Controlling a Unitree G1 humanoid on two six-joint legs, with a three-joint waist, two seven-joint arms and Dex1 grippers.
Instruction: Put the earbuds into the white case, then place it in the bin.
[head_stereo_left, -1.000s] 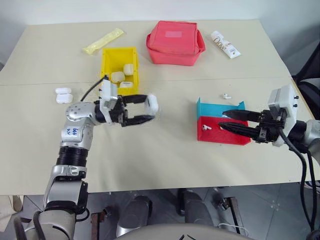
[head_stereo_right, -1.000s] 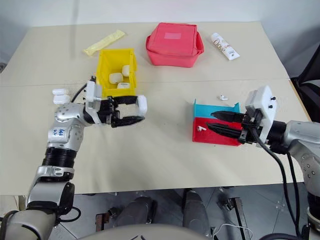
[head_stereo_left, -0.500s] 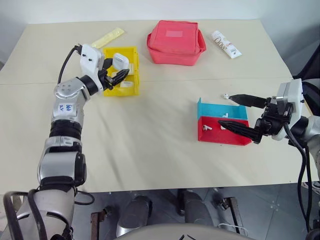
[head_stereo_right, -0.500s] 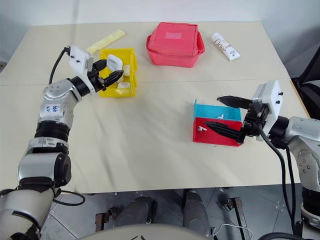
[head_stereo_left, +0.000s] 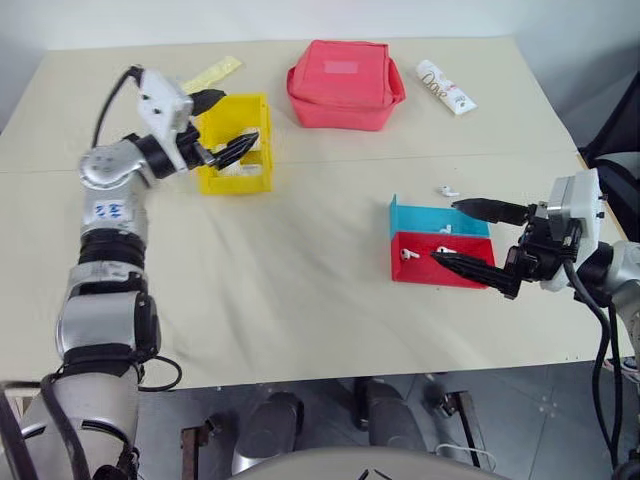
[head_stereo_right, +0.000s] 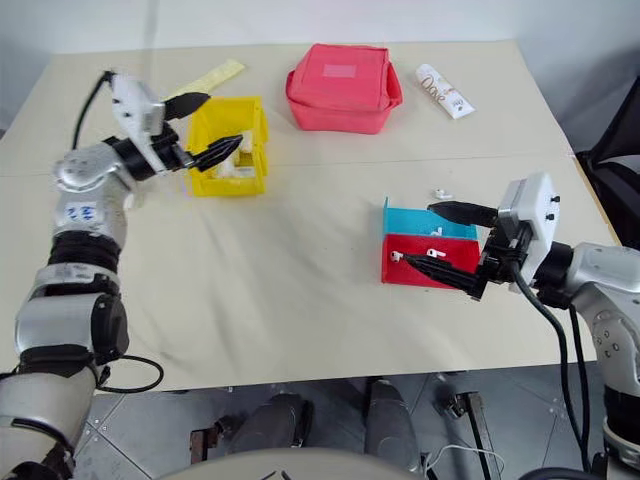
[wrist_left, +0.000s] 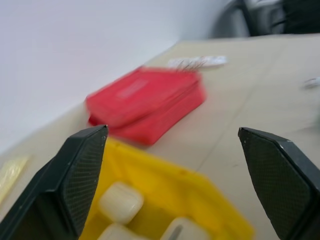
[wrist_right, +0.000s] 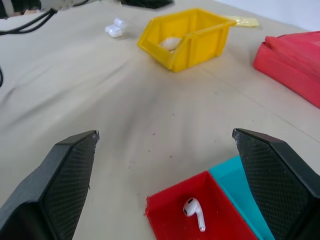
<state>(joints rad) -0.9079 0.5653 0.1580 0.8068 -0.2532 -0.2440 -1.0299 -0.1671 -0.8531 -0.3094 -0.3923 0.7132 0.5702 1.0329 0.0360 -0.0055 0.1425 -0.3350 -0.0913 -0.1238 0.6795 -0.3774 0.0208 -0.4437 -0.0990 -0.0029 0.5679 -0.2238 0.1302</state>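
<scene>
Left hand (head_stereo_left: 222, 124) newly over bin (head_stereo_left: 236, 180)

Right gripper (wrist_right: 165, 185) fingers wide apart; two earbuds (wrist_right: 194, 212) in red tray (wrist_right: 165, 222); yellow bin (wrist_right: 187, 37) beyond on table (wrist_right: 100, 110).

We see the yellow bin (head_stereo_left: 236, 150) standing open-topped at the desk's far left, with several glossy white cases (wrist_left: 120, 201) lying inside it. Two small white earbuds lie in the red tray, another (head_stereo_left: 445, 228) in the blue tray, and a fourth (head_stereo_left: 445, 189) lies on the desk just behind the trays.
</scene>
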